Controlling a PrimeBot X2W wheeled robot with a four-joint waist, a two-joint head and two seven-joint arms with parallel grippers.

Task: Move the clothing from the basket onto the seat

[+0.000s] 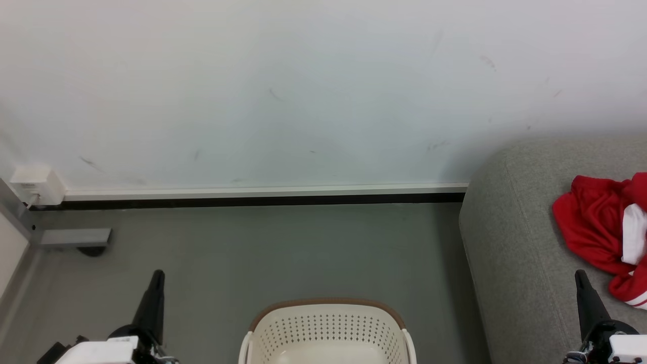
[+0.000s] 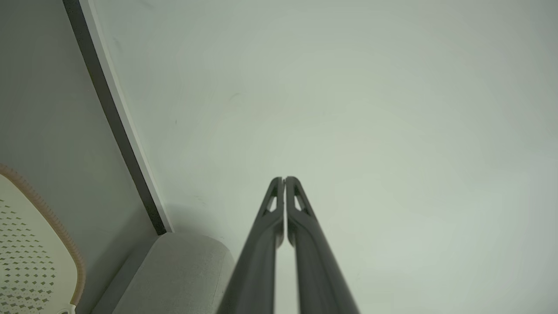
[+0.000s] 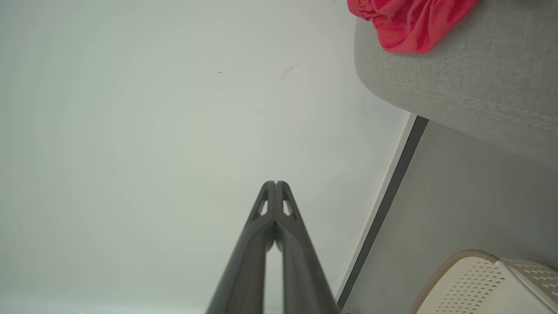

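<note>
A pale wall [image 1: 303, 91] takes up the upper half of the head view, above a grey floor [image 1: 278, 253]. The seat [image 1: 510, 242], a rounded grey sofa, enters between 3 and 5 o'clock. The basket [image 1: 328, 302] stands on the floor at 6 o'clock, apart from the seat. Its brown rim, perforated far wall and a strip of pale inner floor show; the bottom edge cuts off the rest. The clothing [image 1: 591, 227], a crumpled red heap with white panels, lies on the seat at 3 o'clock. Its long axis runs roughly from 12 to 6, and the picture's edge cuts off its right side.

The left gripper [image 1: 157, 275] rises at 7 o'clock and the right gripper [image 1: 580, 275] at 5 o'clock, in front of the seat just below the clothing. In the head view each looks like a single dark spike.

The wrist views show the jaws. The left gripper's fingers [image 2: 307, 253] meet at the tips, hold nothing and point at the wall, with the basket [image 2: 30, 244] at 8 o'clock. The right gripper's fingers [image 3: 296, 261] are likewise pressed together and hold nothing, with the clothing [image 3: 409, 22] at 1 o'clock on the seat [image 3: 471, 83].

A small white box [image 1: 35, 184] sits on the wall at 9 o'clock.
</note>
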